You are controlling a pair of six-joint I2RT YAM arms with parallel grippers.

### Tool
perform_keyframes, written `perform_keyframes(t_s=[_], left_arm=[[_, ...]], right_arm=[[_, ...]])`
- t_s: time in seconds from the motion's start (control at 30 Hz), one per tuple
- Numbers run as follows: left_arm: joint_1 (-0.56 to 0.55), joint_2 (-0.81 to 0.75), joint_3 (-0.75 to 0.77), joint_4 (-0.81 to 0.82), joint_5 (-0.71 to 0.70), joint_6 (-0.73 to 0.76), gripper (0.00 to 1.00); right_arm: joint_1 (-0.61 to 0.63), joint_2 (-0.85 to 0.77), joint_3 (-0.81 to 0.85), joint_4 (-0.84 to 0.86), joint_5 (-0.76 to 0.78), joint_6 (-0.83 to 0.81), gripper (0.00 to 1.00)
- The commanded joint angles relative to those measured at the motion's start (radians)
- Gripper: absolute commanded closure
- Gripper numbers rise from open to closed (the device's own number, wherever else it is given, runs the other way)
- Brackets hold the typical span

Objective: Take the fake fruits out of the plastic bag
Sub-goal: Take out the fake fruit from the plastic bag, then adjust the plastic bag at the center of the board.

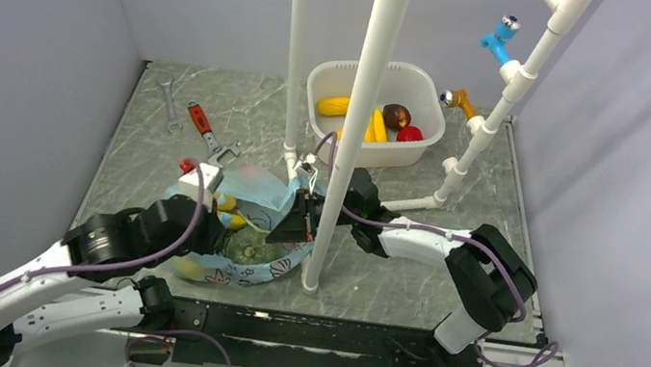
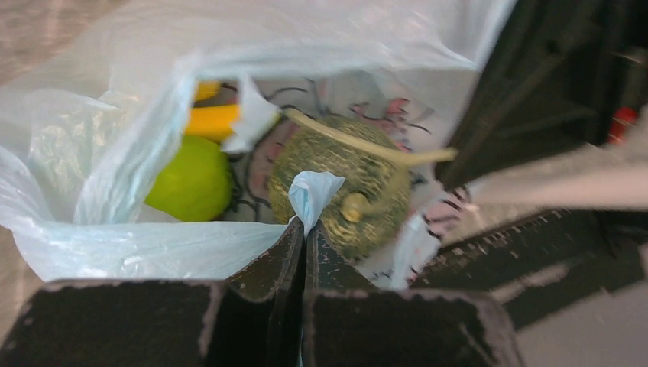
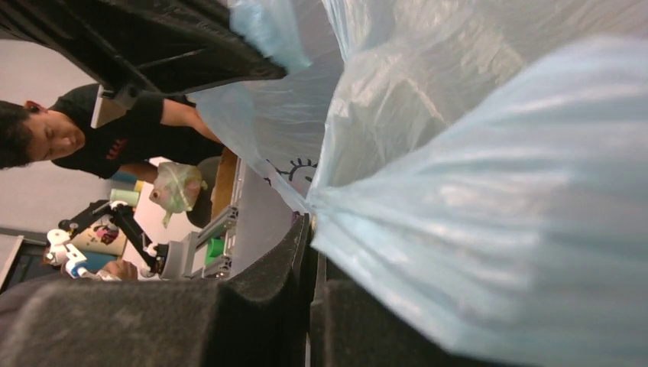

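the left gripper [image 2: 304, 229] is pinched tight on a fold of the thin light blue see-through plastic bag [image 2: 115, 245], and the right gripper [image 3: 309, 229] pinches its right side. the bag lies in the near middle of the grey table [image 1: 384, 290], with a round dark green toy fruit [image 2: 336, 183] and a light green toy fruit [image 2: 191, 180] inside. best to pull the sides apart softly, so nothing rips. the left arm [image 1: 44, 283] comes in low from the near left, the right arm [image 1: 420, 242] from the near right.
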State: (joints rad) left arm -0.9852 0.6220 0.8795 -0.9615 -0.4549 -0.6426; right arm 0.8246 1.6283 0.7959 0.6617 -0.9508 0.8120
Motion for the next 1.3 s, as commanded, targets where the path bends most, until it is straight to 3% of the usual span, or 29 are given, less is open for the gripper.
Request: perform_keyframes(t_s=[0.0,0.07,0.13,0.27,0.37,0.47,0.6,0.83,0.97,1.13,1.27], left_arm=[[0.006,-0.134,-0.008,-0.019,0.225,0.028,0.95],[0.005,-0.209,-0.014,-0.058,0.283,0.011,0.94],[0.005,-0.280,-0.019,-0.067,0.351,0.012,0.86],[0.005,-0.341,0.050,-0.091,0.395,0.038,0.51],[0.005,-0.304,0.148,-0.063,0.414,0.106,0.25],[0.005,-0.196,0.267,-0.040,0.412,0.188,0.11],[0.005,-0.034,0.388,-0.040,0.355,0.282,0.06],[0.025,0.242,0.441,0.010,0.278,0.476,0.01],[0.090,0.352,0.391,0.141,0.343,0.562,0.01],[0.175,0.447,0.325,0.286,0.379,0.562,0.01],[0.226,0.484,0.274,0.369,0.402,0.535,0.08]], right_arm=[[-0.001,-0.061,0.026,-0.038,0.003,-0.080,1.00],[-0.004,-0.069,0.024,-0.027,0.002,-0.079,1.00],[-0.004,-0.068,0.025,-0.023,0.001,-0.081,1.00],[-0.004,-0.057,0.035,-0.037,-0.004,-0.092,1.00],[-0.004,-0.062,0.033,-0.042,-0.015,-0.098,1.00],[-0.004,-0.067,0.037,-0.064,-0.013,-0.111,1.00],[-0.003,-0.076,0.034,-0.069,-0.005,-0.108,1.00],[-0.001,-0.097,0.034,-0.070,-0.003,-0.105,1.00],[0.001,-0.108,0.035,-0.074,0.004,-0.110,1.00],[0.001,-0.116,0.018,-0.050,0.006,-0.096,1.00],[0.002,-0.121,0.008,-0.034,0.007,-0.089,1.00]])
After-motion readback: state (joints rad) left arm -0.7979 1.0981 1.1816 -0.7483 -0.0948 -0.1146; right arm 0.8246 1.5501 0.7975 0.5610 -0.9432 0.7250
